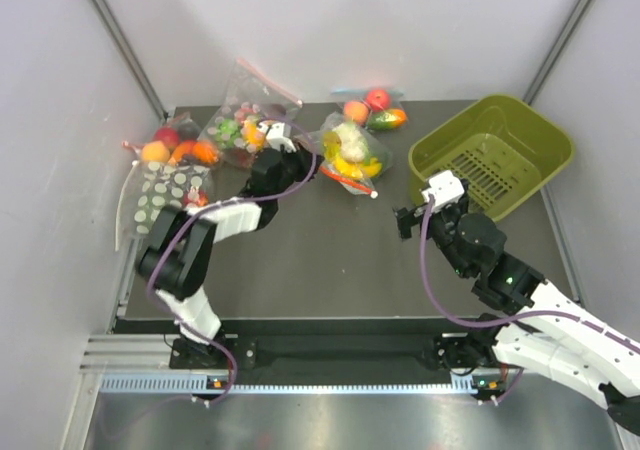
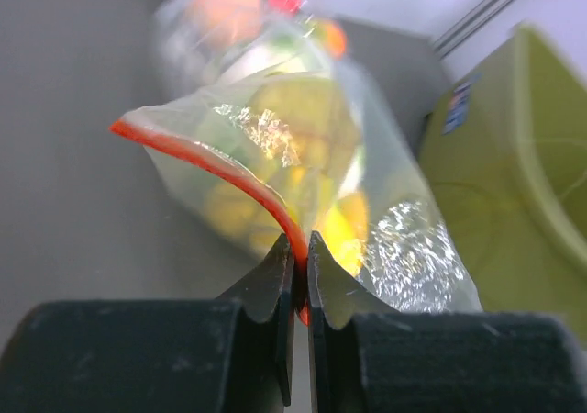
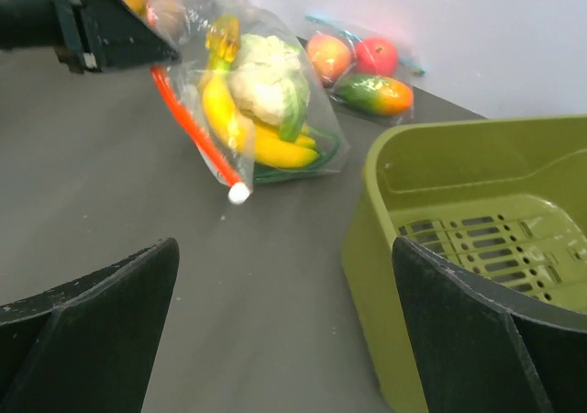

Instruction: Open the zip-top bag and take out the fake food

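Zip-top bag (image 2: 367,184) in left end effector (image 2: 301,252)

No text or number can be read; a small sticker (image 2: 456,109) is seen on the green basket (image 2: 537,211), its print blurred.

The fake food (image 3: 264,94) is in the zip-top bag (image 1: 352,160) on the table (image 1: 330,260). A basket (image 1: 535,135) sits to its right, and a small fruit bag (image 1: 377,108) lies behind it.

Left gripper (image 2: 301,248) pinched closed, arm stretched forward; right gripper (image 3: 284,257) wide open, held high.
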Available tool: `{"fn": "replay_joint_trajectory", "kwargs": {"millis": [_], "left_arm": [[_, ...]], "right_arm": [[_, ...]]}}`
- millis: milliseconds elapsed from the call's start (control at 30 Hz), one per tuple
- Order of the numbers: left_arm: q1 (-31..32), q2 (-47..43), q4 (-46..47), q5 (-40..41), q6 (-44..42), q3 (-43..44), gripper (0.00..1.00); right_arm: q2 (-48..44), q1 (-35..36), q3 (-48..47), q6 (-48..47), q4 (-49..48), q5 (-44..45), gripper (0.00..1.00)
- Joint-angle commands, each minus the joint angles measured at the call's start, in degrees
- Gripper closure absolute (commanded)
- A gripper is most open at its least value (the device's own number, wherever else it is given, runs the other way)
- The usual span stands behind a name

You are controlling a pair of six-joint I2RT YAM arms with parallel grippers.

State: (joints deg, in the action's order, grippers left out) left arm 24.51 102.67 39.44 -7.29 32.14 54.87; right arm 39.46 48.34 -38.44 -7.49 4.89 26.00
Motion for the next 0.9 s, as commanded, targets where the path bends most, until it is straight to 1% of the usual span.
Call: {"fn": "replay_joint_trajectory", "kwargs": {"millis": [0, 167, 233, 267, 367, 500, 633, 700, 767, 867], "left_arm": [[-0.3, -10.5, 5.0, -0.4, 3.1, -3.9, 1.00], [-0.3, -23.4, -2.5, 0.8, 5.2, -8.4, 1.00], [-0.4, -26.8, -4.8, 0.8, 5.6, -9.6, 1.00], [-0.3, -30.0, -6.6, 1.1, 6.1, -10.0, 1.00], [-0.3, -36.0, -8.4, 1.8, 7.0, -11.9, 1.00], [-0.3, -41.8, -12.5, 1.7, 8.1, -13.4, 1.00], [-0.3, -48.5, -13.2, 3.2, 9.6, -16.6, 1.00], [-0.3, -50.1, -14.4, 3.8, 9.5, -17.0, 1.00], [-0.4, -51.5, -16.0, 3.5, 10.6, -17.3, 1.00], [-0.3, -53.1, -14.0, 1.1, 13.8, -19.4, 1.00]], "right_arm": [[-0.9, 0.5, -2.4, 0.4, -3.4, -5.1, 0.00], [-0.5, 1.0, -2.0, 0.5, -4.4, -12.5, 0.00], [-0.8, 1.5, -1.2, 0.5, -7.0, -15.6, 0.00], [-1.3, 1.8, -0.9, 0.7, -8.5, -16.6, 0.00], [-2.3, 2.7, 1.0, 1.7, -12.2, -19.7, 0.00], [-1.9, 4.0, 6.3, 4.2, -19.1, -23.5, 0.00], [-0.6, 5.3, 9.1, 7.1, -23.1, -24.2, 0.00], [-1.2, 5.7, 10.7, 9.8, -25.2, -24.0, 0.01], [-2.2, 5.7, 11.8, 10.9, -26.5, -23.8, 0.00], [-1.8, 5.7, 14.3, 12.1, -30.3, -23.8, 0.00]]}}
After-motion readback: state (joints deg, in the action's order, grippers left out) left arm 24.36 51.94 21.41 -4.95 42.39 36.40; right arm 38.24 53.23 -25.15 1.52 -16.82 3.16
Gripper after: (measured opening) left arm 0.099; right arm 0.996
